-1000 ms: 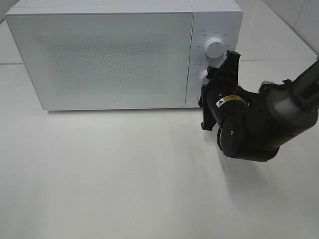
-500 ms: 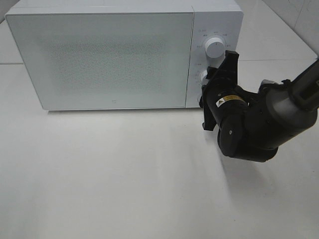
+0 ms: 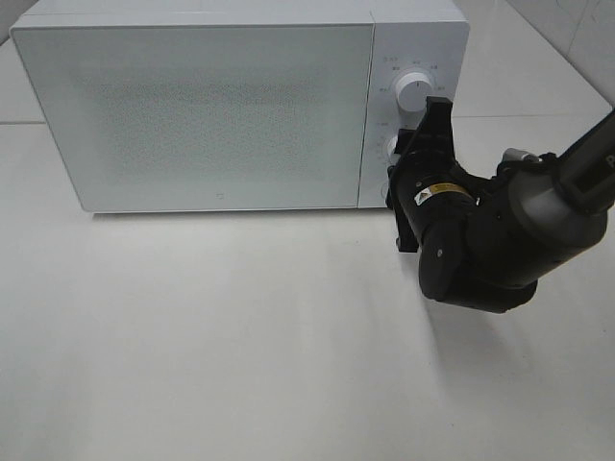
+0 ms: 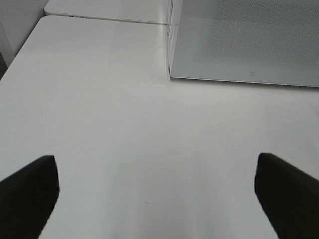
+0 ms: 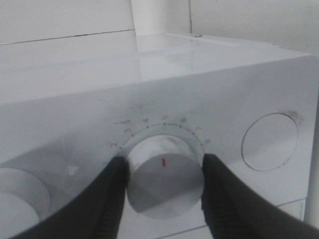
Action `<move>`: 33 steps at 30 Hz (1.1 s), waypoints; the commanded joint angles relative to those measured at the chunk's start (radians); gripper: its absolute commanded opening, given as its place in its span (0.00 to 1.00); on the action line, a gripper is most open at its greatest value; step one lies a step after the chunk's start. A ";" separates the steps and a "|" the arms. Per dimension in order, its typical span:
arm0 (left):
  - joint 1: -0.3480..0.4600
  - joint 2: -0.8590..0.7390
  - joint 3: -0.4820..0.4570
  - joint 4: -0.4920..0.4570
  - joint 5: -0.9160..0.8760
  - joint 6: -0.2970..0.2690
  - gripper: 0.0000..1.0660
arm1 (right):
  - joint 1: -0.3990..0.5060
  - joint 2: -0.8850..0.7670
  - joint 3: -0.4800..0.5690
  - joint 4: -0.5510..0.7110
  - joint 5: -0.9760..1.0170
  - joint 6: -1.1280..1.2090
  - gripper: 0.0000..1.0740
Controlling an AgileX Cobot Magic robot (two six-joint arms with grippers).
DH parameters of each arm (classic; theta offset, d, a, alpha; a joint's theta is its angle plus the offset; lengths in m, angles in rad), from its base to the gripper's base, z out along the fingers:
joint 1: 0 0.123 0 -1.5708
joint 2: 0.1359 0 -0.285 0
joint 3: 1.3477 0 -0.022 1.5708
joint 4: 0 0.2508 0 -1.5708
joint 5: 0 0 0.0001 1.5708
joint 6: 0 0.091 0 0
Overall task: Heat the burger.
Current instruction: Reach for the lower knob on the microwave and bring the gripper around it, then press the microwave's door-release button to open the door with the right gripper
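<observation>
- The right gripper point(image 5: 163, 167) stands directly in front of the control panel. Its two black fingers point(image 5: 115, 191) are closed on the lower knob point(image 5: 159, 191), one on each side, and both touch its rim.
- The axis of this knob comes straight out of the panel and the gripper meets it head-on. I think the next move is to let go of the knob and move away from it. The red mark on the knob points about toward the figure 5 of the printed scale.
- The upper knob point(image 3: 413, 88) is free, just above the gripper in the high view.
- The burger is not visible in any view. The door point(image 3: 192, 106) of the microwave point(image 3: 413, 19) is shut and its frosted front hides the inside. I judge that the burger is already behind it, to the left of the right gripper, but I cannot confirm this.
- The right arm is clearly the nearer one to the panel. The left gripper point(image 4: 159, 199) does not appear in the high view. Its own camera shows the jaws wide apart with nothing between them, held high and facing the left front corner of the microwave.
- The worktop point(image 3: 240, 336) is white and smooth, and nothing lies in front of the microwave.
- Behind the microwave there are pale surfaces with seams. I cannot tell whether they are wall or more worktop.
</observation>
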 commanded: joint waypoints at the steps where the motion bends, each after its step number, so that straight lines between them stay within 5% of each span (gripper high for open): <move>1: 0.004 -0.017 0.003 -0.008 -0.009 -0.003 0.94 | 0.002 -0.017 -0.043 -0.083 -0.235 -0.036 0.44; 7: 0.004 -0.017 0.003 -0.008 -0.009 -0.003 0.94 | 0.002 -0.020 -0.042 -0.092 -0.222 -0.063 0.73; 22: 0.004 -0.017 0.003 -0.008 -0.009 -0.003 0.94 | 0.005 -0.136 0.088 -0.214 0.068 -0.145 0.71; 33: 0.004 -0.017 0.003 -0.008 -0.009 -0.003 0.94 | 0.002 -0.345 0.119 -0.327 0.605 -0.589 0.71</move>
